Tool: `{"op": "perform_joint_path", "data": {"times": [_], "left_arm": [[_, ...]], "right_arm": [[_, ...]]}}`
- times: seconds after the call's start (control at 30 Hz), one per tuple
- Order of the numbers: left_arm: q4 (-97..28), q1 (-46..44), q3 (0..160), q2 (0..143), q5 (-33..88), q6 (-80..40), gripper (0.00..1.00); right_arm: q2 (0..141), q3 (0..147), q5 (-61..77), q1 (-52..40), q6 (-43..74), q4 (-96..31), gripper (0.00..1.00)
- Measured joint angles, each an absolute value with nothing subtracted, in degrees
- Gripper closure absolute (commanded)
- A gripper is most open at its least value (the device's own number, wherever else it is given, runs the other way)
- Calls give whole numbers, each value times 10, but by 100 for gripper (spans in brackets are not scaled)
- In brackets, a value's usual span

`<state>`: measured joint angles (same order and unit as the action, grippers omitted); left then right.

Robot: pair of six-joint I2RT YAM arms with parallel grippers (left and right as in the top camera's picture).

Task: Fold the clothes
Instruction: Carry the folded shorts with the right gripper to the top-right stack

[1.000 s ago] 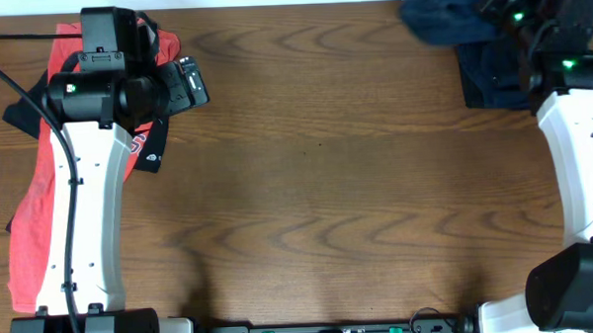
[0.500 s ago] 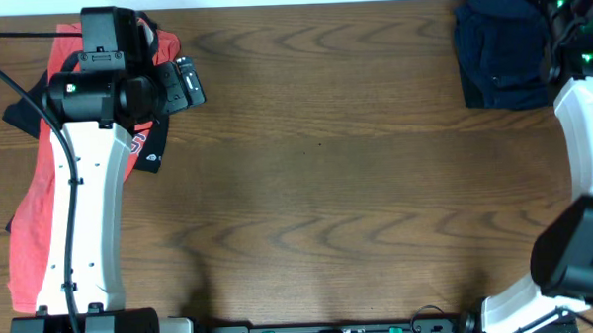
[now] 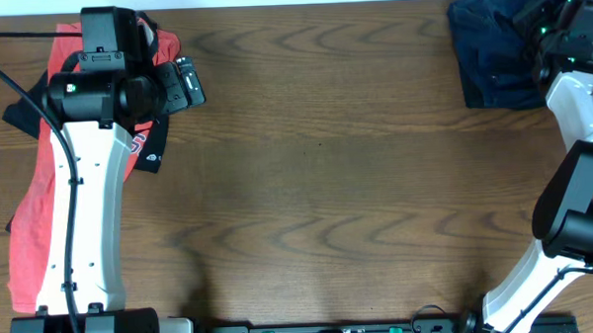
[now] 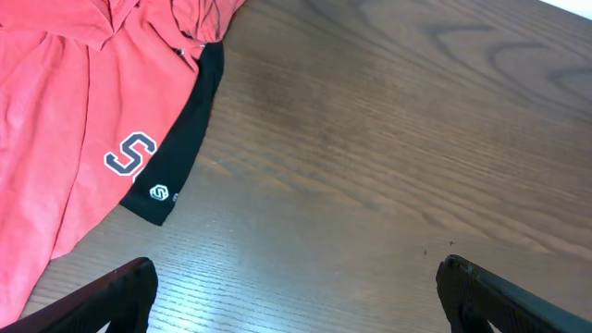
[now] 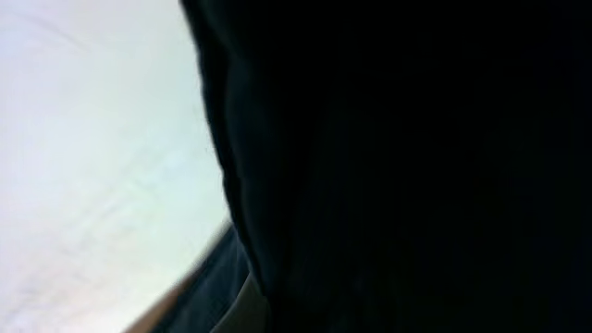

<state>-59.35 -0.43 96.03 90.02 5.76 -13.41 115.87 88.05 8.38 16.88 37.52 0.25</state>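
Navy clothes [image 3: 492, 56] beneath right tool [image 3: 537, 18]

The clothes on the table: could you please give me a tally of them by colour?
Coral-red T-shirt: 1
Black garment: 1
Navy-blue heap: 1 (the pieces within it cannot be told apart)
Total: 3

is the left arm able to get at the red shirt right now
Probably yes: the left pincer hangs open beside the red shirt, and only a black garment's edge lies between them.
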Motion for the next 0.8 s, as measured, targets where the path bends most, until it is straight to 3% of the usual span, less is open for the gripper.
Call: {"op": "perform_joint_path", "data": {"times": [0.23, 0.3, 0.33, 0.4, 0.47, 0.6, 0.8], "left_arm": [[-594, -4, 960, 900, 58, -134, 2], [-594, -4, 960, 900, 58, -134, 2], [-594, -4, 960, 900, 58, -134, 2], [-594, -4, 960, 900, 57, -134, 2], [-594, -4, 960, 900, 58, -134, 2], [-594, -4, 960, 900, 58, -134, 2], [-596, -4, 960, 900, 58, -134, 2]], "right_arm": [[1159, 884, 120, 195, 369, -116, 99], [1159, 884, 126, 203, 367, -168, 88], [1159, 884, 128, 206, 364, -189, 77], [1159, 884, 128, 212, 354, -230, 37], [1159, 884, 124, 216, 330, -258, 18], [1159, 884, 121, 219, 271, -280, 8], [1127, 884, 164, 219, 182, -286, 6]]}}
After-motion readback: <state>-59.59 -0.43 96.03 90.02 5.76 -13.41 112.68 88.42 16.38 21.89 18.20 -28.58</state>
